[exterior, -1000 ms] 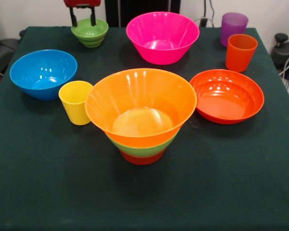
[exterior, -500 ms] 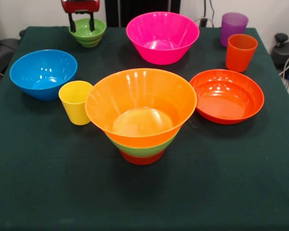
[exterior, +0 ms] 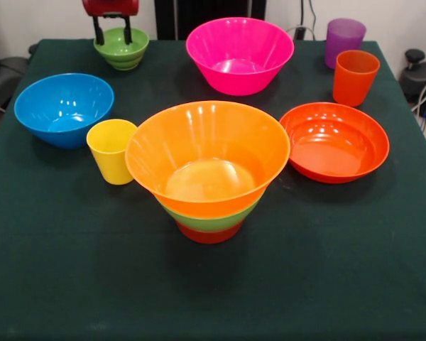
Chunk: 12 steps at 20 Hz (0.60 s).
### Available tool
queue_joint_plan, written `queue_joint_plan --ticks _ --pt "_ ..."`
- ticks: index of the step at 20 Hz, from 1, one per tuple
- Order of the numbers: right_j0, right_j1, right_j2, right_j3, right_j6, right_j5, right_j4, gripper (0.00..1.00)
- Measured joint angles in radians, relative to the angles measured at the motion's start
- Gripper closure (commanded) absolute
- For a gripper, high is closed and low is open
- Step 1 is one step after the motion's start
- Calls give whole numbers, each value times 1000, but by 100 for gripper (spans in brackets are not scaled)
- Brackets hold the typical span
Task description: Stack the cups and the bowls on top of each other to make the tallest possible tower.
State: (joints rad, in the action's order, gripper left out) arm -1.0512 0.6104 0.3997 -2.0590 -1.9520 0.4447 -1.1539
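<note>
The gripper is seen at the far corner of the dark green table, its two black fingers set apart within the rim of the small ribbed green bowl — one finger near the left wall, the other also inside the hollow. Whether the bowl is actually held or merely touched cannot be told with certainty, nor whether the bowl is clear of the cloth.

The tower stands near the middle of the table: a large yellow-orange bowl nested in a medium green bowl on a small red-orange bowl. A yellow cup stands just beside it, with the blue bowl behind that.

The main risk is judged to be the grip. A thin glossy rim held from one side may slip or let the bowl swing and tilt — a tilted bowl could be dropped short of the tower. The path toward the tower passes close by the blue bowl and yellow cup, which could be clipped if the bowl is carried low. A hard or off-centre release into the wide top bowl might rock the tower on its narrow base.
</note>
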Motion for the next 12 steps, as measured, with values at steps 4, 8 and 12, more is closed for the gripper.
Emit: queue_joint_plan --ticks 4,8,12 --pt "-3 16 0 0 1 6 2 0" --pt "-10 43 5 0 5 19 13 0" --pt "-15 65 8 -1 6 33 15 0"
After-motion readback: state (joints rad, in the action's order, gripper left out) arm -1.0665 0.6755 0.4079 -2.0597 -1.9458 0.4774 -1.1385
